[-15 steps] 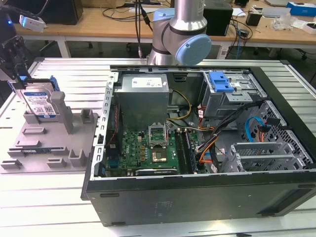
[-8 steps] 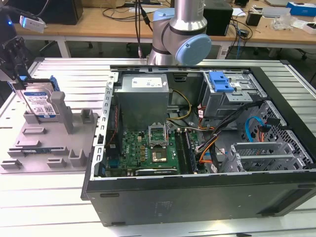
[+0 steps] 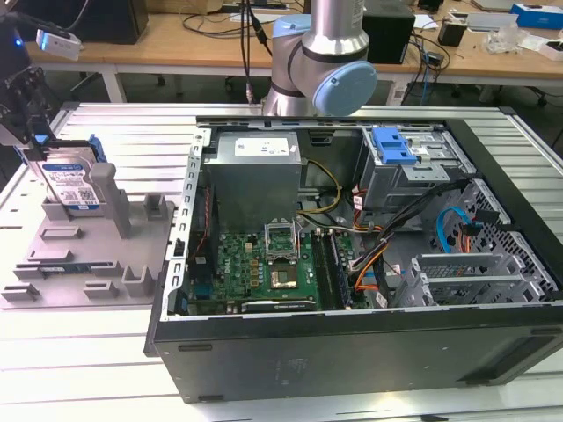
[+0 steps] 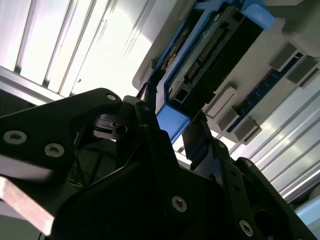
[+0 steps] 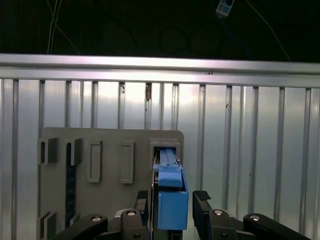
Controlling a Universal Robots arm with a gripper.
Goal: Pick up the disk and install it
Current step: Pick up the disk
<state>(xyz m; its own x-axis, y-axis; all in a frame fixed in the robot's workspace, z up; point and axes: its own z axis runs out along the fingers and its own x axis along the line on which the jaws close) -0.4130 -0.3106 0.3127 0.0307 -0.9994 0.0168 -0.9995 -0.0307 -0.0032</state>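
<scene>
The fingers of the gripper stand parted on either side of the disk. They flank its blue carrier frame, with a thin gap visible in the first wrist view, and grip nothing. The disk stands on edge in the grey stand at the exterior view's left, outside the open computer case. Its white-and-blue label faces the exterior view, with print too small to read. Both wrist views see the disk edge-on, and the second wrist view shows its dark connector edge. In the exterior view the gripper is partly cut off by the picture's left edge.
</scene>
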